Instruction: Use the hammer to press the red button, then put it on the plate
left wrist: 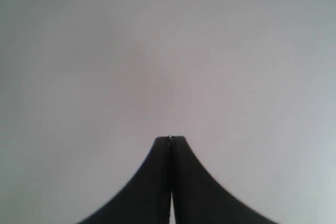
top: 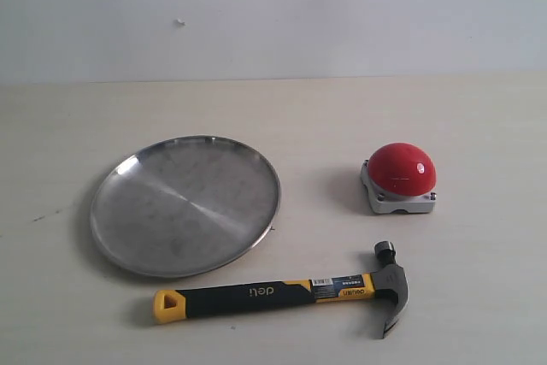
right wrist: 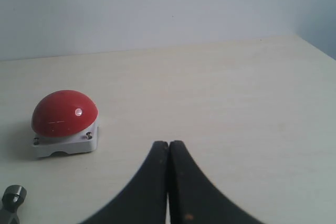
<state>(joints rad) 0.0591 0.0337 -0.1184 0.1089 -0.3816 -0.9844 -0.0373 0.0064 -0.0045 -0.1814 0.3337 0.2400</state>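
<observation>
Three things are laid on the table (top: 68, 314): the plate (top: 185, 205) left, the hammer (top: 256, 294) nearer, just beside its rim, the red button (top: 402, 168) right. The left gripper (left wrist: 171, 140) and the right gripper (right wrist: 168, 143) are pressed closed, empty.

Hammer (top: 282, 294) handle: "deli" brand, upside down.

Pale table (top: 479, 126) (faintly scuffed), plain white wall (top: 342, 14).
</observation>
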